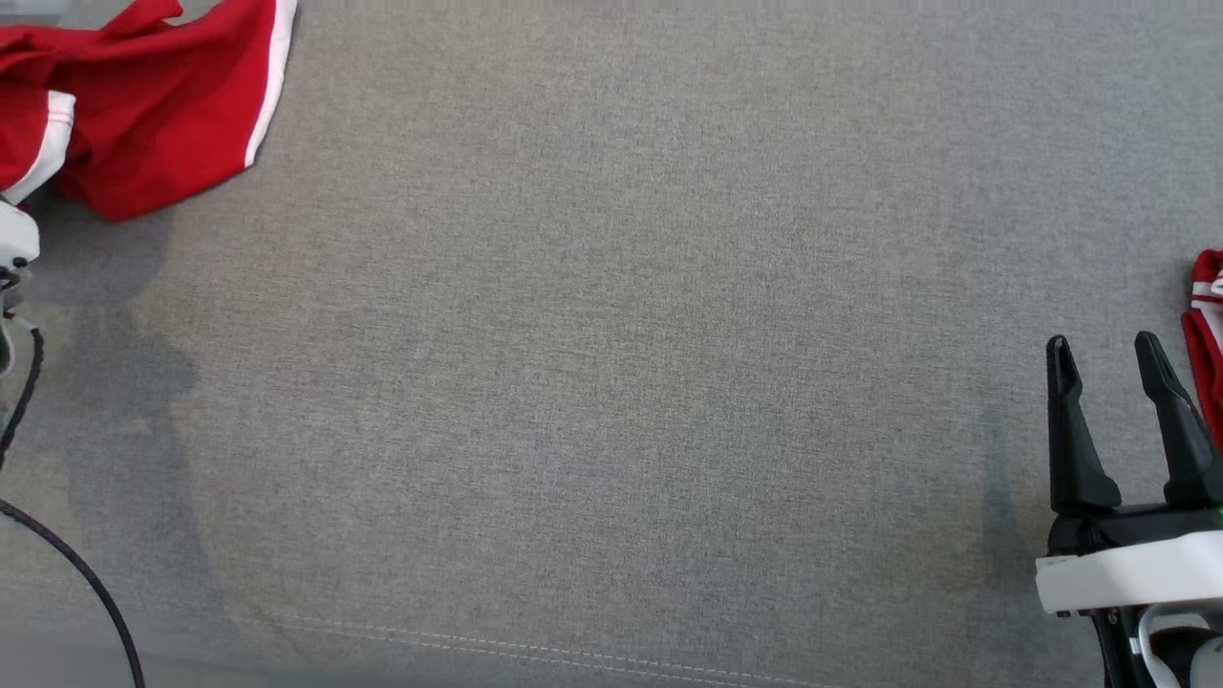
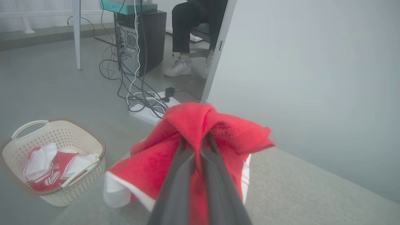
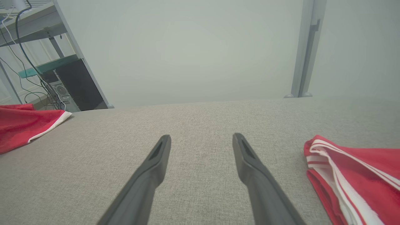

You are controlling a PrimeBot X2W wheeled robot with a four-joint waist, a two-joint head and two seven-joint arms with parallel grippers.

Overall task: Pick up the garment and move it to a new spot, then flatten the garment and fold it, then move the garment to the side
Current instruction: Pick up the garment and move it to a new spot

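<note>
The garment (image 1: 143, 105) is red with white trim and lies bunched at the far left corner of the grey padded surface (image 1: 611, 363). In the left wrist view my left gripper (image 2: 195, 140) is shut on a raised fold of the garment (image 2: 156, 159), and red cloth wraps over both fingertips. The same garment (image 3: 22, 123) shows at the left edge of the right wrist view. My right gripper (image 1: 1101, 344) hovers open at the lower right, far from it, with nothing between its fingers (image 3: 201, 137).
A second red and white garment (image 1: 1209, 334) lies just right of the right gripper (image 3: 359, 168). Beyond the surface's left edge a cream basket (image 2: 59, 137) of red and white clothes stands on the floor. Cables, a computer tower (image 2: 147, 37) and a seated person's feet (image 2: 179, 67) lie beyond.
</note>
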